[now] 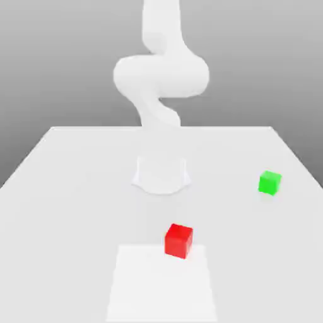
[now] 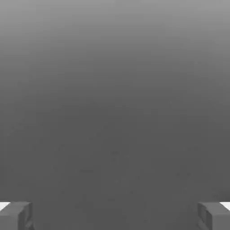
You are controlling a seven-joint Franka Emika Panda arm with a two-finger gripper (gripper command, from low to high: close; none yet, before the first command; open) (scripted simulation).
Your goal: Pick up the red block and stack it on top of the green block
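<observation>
I read the red block [image 1: 178, 240] and the green block [image 1: 269, 182] as plain, matt-faced solids without texture. The table [image 1: 76, 189] looks smooth, matt white, as does the robot arm [image 1: 161, 76]. The fingertips [image 2: 18, 215] appear matt grey, smooth and hard-edged.

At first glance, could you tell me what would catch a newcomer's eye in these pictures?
Two bright cubes on a pale table: the red block near the front, and the green block apart from it, toward the exterior view's right. Behind them rises the white robot arm.
</observation>
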